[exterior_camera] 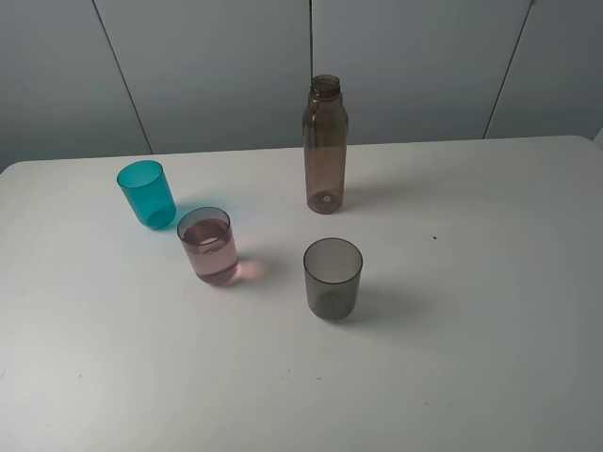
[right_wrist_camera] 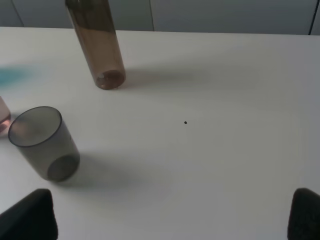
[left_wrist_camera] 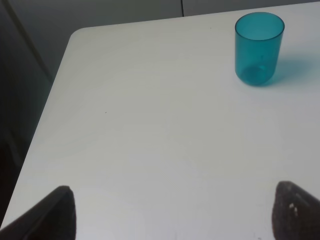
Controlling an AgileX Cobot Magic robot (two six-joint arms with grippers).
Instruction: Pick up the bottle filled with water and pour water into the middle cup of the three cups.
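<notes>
The brownish-pink bottle (exterior_camera: 325, 146) stands upright and uncapped at the back middle of the white table; no water line shows in it. The three cups stand in a diagonal row: teal cup (exterior_camera: 147, 193), pink middle cup (exterior_camera: 208, 247) with water in it, smoky grey cup (exterior_camera: 333, 278). Neither arm shows in the exterior view. My left gripper (left_wrist_camera: 175, 217) is open and empty, well short of the teal cup (left_wrist_camera: 259, 47). My right gripper (right_wrist_camera: 167, 220) is open and empty, facing the bottle (right_wrist_camera: 97, 45) and the grey cup (right_wrist_camera: 44, 142); only a sliver of the pink cup (right_wrist_camera: 2, 117) shows.
The white table (exterior_camera: 490, 358) ends at a rounded corner and left edge (left_wrist_camera: 60, 65) with a dark drop beside it. A grey panelled wall (exterior_camera: 207, 66) runs behind the table. A small dark speck (right_wrist_camera: 185, 122) lies to the right of the grey cup.
</notes>
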